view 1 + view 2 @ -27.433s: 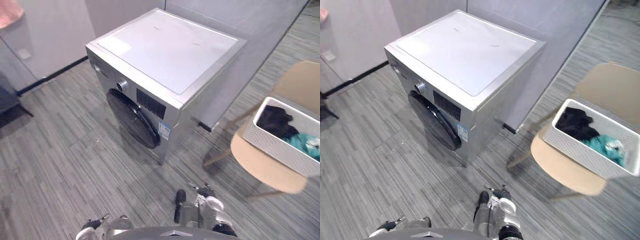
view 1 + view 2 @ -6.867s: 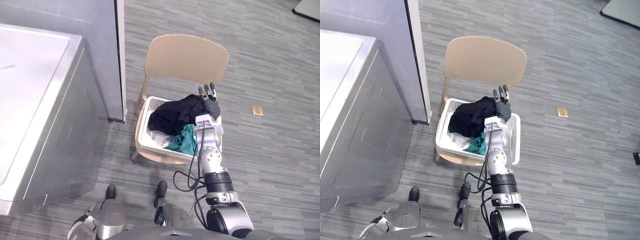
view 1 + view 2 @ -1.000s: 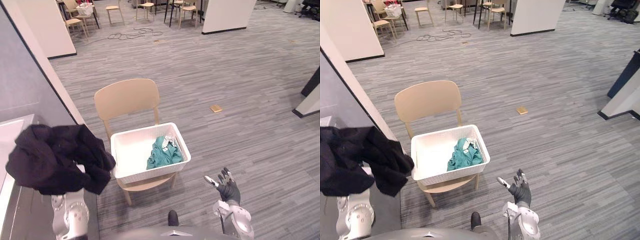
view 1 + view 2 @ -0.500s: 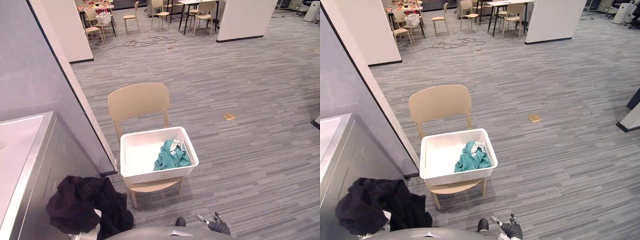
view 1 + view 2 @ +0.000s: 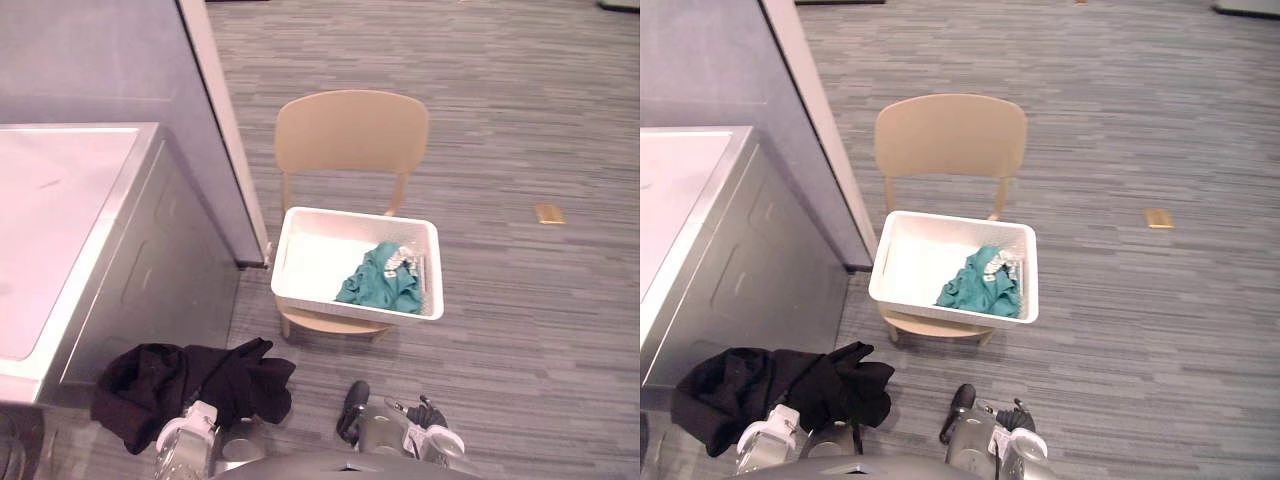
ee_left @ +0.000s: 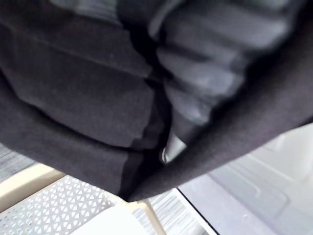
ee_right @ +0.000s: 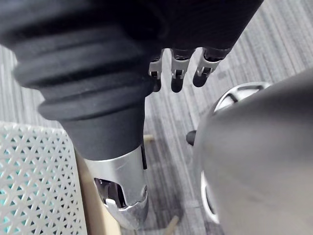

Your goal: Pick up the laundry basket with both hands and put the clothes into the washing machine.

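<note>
Lowered from chest height, the black garment (image 5: 190,384) hangs beside the washing machine (image 5: 60,230), left hand (image 6: 205,73) buried in cloth, grip unreadable. The right hand (image 7: 176,73) is relaxed and empty. The teal garment (image 5: 380,286) waits in the basket (image 5: 350,307).

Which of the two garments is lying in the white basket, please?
The teal garment lies in the white basket on the chair; the black garment is outside it, bunched around the left hand low beside the washing machine.

Beige chair (image 5: 351,135) beside grey partition (image 5: 100,50); small tan object (image 5: 549,213), perhaps cardboard, on floor (image 5: 540,330).
</note>
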Robot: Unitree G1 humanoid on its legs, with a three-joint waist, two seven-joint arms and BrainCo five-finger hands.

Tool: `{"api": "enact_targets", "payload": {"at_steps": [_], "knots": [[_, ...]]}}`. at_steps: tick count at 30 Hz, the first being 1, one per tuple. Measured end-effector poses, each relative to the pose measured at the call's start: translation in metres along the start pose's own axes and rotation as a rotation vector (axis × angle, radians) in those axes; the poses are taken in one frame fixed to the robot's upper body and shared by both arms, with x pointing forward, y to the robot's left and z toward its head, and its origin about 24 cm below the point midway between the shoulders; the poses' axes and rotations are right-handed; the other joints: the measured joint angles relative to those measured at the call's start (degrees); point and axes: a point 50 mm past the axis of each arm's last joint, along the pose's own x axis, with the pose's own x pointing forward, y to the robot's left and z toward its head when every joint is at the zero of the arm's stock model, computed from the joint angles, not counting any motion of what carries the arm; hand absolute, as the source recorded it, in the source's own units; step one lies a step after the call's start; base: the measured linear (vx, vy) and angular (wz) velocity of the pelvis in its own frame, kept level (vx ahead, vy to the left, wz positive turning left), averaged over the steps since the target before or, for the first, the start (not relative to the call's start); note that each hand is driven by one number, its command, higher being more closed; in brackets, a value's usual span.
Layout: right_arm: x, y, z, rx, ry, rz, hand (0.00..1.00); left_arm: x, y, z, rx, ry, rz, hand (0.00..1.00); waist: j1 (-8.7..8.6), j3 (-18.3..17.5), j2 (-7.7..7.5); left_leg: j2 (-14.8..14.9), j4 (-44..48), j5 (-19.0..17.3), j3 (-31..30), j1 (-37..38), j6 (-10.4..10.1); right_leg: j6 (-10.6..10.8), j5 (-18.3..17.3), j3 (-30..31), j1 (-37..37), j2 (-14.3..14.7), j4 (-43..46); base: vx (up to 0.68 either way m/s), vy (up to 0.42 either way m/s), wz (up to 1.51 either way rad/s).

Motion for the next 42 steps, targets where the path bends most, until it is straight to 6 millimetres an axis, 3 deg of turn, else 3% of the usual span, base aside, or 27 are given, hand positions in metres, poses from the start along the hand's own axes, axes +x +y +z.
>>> {"api": "enact_targets", "payload": {"at_steps": [2,4,5,6,7,8,11,13,15,18,19,22,23,24,27,29,30,31,32,33,35,37,40,42], "knots": [[0.000,-0.001,0.000,0.006,0.001,-0.007,0.00,0.001,-0.009,0.002,0.022,-0.008,-0.043,1.00,-0.40,-0.4,0.81,1.4,6.9,0.3,-0.2,2.8,-1.3,0.4,0.2,-1.4,1.2,-0.4,-0.1,0.05,0.072,0.46],[0.000,-0.004,-0.002,0.028,0.008,-0.020,0.00,0.002,-0.018,0.010,0.052,-0.038,-0.081,1.00,-1.40,-0.9,1.40,3.3,4.8,1.7,-0.9,7.4,-3.3,1.3,1.0,-3.6,2.2,-1.2,-0.3,0.01,0.164,0.64],[0.000,-0.007,-0.004,0.053,0.017,-0.036,0.00,0.004,-0.022,0.012,0.053,-0.047,-0.096,1.00,-1.68,-1.2,1.49,3.8,-1.1,3.1,-1.4,10.4,-3.8,2.2,1.9,-4.7,2.4,-2.1,-0.3,-0.07,0.240,0.67],[0.000,-0.009,-0.009,0.079,0.041,-0.052,0.00,0.005,-0.023,0.011,0.044,-0.050,-0.092,1.00,-1.97,-2.3,0.94,1.2,-7.3,0.9,-1.2,12.4,-5.2,2.8,3.4,-4.8,2.2,-2.5,-1.7,-0.09,0.239,0.61],[0.000,-0.005,-0.014,0.083,0.063,-0.047,0.00,0.004,-0.020,0.014,0.043,-0.059,-0.081,1.00,-2.14,-2.9,0.28,0.4,-9.1,0.7,-1.6,12.5,-5.4,2.6,3.8,-4.6,2.1,-2.7,-2.6,-0.06,0.157,0.63],[-0.002,-0.001,-0.026,0.096,0.109,-0.040,0.00,0.003,-0.017,0.019,0.042,-0.086,-0.065,1.00,-2.65,-4.0,-1.57,-1.1,-13.1,-0.2,-3.0,12.9,-6.6,2.8,3.6,-3.1,1.9,-2.8,-3.5,-0.04,0.171,0.67],[0.001,0.001,-0.033,0.119,0.159,-0.055,0.00,0.002,-0.013,0.015,0.049,-0.076,-0.041,1.00,-2.97,-4.4,-1.58,-0.4,-18.9,-5.6,-5.9,14.7,-12.4,4.2,6.2,-5.7,2.5,-2.4,-3.9,-0.06,0.193,0.49],[0.000,0.001,-0.033,0.134,0.162,-0.066,0.00,0.003,-0.011,0.012,0.049,-0.059,-0.027,1.00,-3.25,-4.4,-2.00,-0.8,-21.2,-7.1,-6.2,15.6,-13.9,4.7,7.1,-6.5,3.4,-3.8,-3.4,-0.12,0.188,0.57],[0.000,-0.001,-0.034,0.154,0.165,-0.075,0.00,0.002,-0.009,0.010,0.059,-0.050,-0.023,1.00,-3.07,-4.1,-1.75,-2.0,-23.4,-8.1,-5.6,17.8,-14.2,5.2,7.4,-6.3,4.8,-5.5,-2.6,-0.14,0.191,0.46],[0.001,-0.001,-0.033,0.167,0.164,-0.079,0.00,0.001,-0.008,0.010,0.080,-0.052,-0.017,1.00,-2.06,-4.0,-2.62,-4.6,-24.4,-9.5,-4.2,18.7,-12.3,5.2,9.9,-5.8,5.4,-8.2,-2.9,-0.22,0.141,0.15],[0.000,-0.001,-0.034,0.167,0.167,-0.085,0.00,0.001,-0.006,0.011,0.087,-0.057,-0.008,1.00,-1.39,-3.4,-3.16,-5.0,-24.3,-9.6,-3.2,19.3,-12.2,4.7,11.2,-5.1,5.9,-8.5,-3.8,-0.29,0.068,-0.03],[-0.002,-0.003,-0.037,0.169,0.170,-0.090,0.00,-0.005,0.003,0.007,0.111,-0.043,0.026,1.00,-1.30,-3.1,-3.31,-4.0,-23.6,-10.8,-3.0,19.8,-10.6,6.2,16.5,-2.9,7.3,-7.1,-5.5,-0.21,0.015,0.00],[-0.001,-0.006,-0.029,0.171,0.140,-0.095,0.00,-0.006,0.003,0.005,0.106,-0.041,0.028,1.00,-0.89,-2.7,-1.34,-1.7,-23.7,-10.4,-2.3,19.7,-10.4,6.8,15.5,1.3,6.2,-4.9,-1.7,-0.16,-0.023,0.08],[-0.003,-0.004,-0.030,0.182,0.128,-0.090,0.00,-0.006,0.003,0.007,0.121,-0.044,0.025,1.00,-1.44,-2.5,-1.90,-0.5,-23.9,-9.1,-3.3,19.9,-11.5,8.2,5.4,6.0,3.4,-3.7,13.4,-0.14,-0.072,0.15],[-0.008,0.003,-0.038,0.192,0.144,-0.070,0.00,-0.003,-0.001,0.006,0.160,-0.022,0.006,1.00,-1.22,-2.9,-4.92,0.5,-24.0,-8.6,-5.4,19.1,-13.1,9.9,-7.2,14.1,2.4,1.2,27.4,-0.07,-0.211,0.29],[-0.009,0.001,-0.040,0.236,0.149,-0.075,0.00,-0.003,-0.006,-0.004,0.161,0.013,-0.007,1.00,-1.23,-3.7,-4.75,1.3,-24.4,-8.5,-7.2,17.8,-13.1,12.2,-9.2,14.7,2.6,3.1,25.7,-0.03,-0.203,0.23],[-0.010,-0.002,-0.039,0.268,0.137,-0.084,0.00,-0.003,-0.010,-0.008,0.168,0.028,-0.024,1.00,-0.77,-5.0,-3.73,1.8,-24.9,-7.7,-8.1,16.1,-12.2,12.0,-11.5,16.2,2.8,5.1,22.8,-0.02,-0.183,0.09],[-0.011,-0.003,-0.039,0.289,0.135,-0.086,0.00,-0.003,-0.011,-0.008,0.168,0.031,-0.029,1.00,-0.65,-5.6,-4.18,1.6,-25.3,-7.2,-8.1,15.4,-12.0,11.5,-13.3,17.0,3.1,5.5,20.6,0.00,-0.199,-0.02],[-0.011,-0.003,-0.041,0.323,0.140,-0.086,0.00,-0.001,-0.012,-0.009,0.170,0.036,-0.031,1.00,-0.36,-6.0,-4.55,1.2,-25.2,-6.1,-8.2,14.2,-12.0,7.9,-16.9,17.6,5.0,6.2,14.7,-0.02,-0.179,0.05],[-0.010,-0.003,-0.038,0.347,0.136,-0.089,0.00,0.001,-0.011,-0.015,0.177,0.070,-0.028,1.00,-0.40,-6.3,-3.42,1.6,-25.9,-4.4,-8.4,14.0,-10.3,7.5,-15.4,16.9,6.2,6.9,12.4,-0.02,-0.163,0.16],[-0.013,-0.010,-0.047,0.362,0.159,-0.120,0.00,0.000,-0.008,-0.019,0.178,0.095,-0.015,1.00,-0.64,-8.0,-2.99,1.2,-27.8,-1.5,-7.4,13.9,-7.0,7.1,-13.2,15.5,8.3,7.1,7.5,0.01,-0.083,0.29],[-0.012,-0.010,-0.044,0.362,0.154,-0.122,0.00,0.000,-0.007,-0.019,0.174,0.093,-0.011,1.00,-0.29,-8.8,-2.07,1.2,-29.5,0.0,-5.7,14.3,-6.9,7.0,-10.8,15.7,9.4,7.6,3.8,0.01,0.006,0.00],[-0.009,-0.002,-0.038,0.353,0.142,-0.094,0.00,0.003,-0.011,-0.017,0.176,0.087,-0.021,1.00,0.14,-9.1,-1.85,-0.2,-30.3,0.4,-4.7,14.1,-7.4,7.6,-8.4,15.9,9.9,6.7,1.2,-0.02,0.108,-0.01],[-0.008,0.003,-0.038,0.334,0.148,-0.075,0.00,0.005,-0.013,-0.016,0.178,0.082,-0.032,1.00,0.11,-7.0,-2.90,-1.2,-23.3,-0.9,-5.2,11.0,-9.1,8.5,-10.4,15.6,10.5,4.8,2.3,-0.09,0.150,0.50]]}}
